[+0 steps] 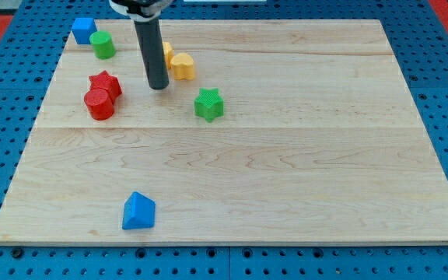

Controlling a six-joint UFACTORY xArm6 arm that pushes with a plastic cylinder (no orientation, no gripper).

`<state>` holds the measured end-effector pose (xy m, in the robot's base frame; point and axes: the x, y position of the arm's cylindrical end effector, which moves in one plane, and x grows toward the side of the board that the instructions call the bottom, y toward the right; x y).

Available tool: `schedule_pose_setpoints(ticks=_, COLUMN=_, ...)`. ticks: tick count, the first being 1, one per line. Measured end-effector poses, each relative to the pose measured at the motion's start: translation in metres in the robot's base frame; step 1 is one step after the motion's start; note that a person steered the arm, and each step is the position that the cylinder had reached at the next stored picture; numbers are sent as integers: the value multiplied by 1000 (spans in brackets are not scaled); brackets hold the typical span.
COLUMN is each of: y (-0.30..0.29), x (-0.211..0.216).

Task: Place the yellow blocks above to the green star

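With no gripper, my tip [159,86] stands left of the light, rigid yellow blocks [181,66], best pushed squarely toward above the green star [208,104].

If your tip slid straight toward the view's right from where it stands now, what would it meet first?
Probably the green star, lying right of and slightly below my tip. The yellow blocks sit above that line, though depth is uncertain.
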<state>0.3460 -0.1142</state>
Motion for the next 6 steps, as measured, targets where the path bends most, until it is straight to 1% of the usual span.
schedule_pose_setpoints(ticks=1, y=-31, x=-1)
schedule_pose_setpoints(ticks=2, y=-53, x=-20)
schedule_pose_setpoints(ticks=3, y=-62, x=-28)
schedule_pose_setpoints(ticks=5, y=-65, x=-54)
schedule_pose_setpoints(ticks=6, y=-49, x=-69)
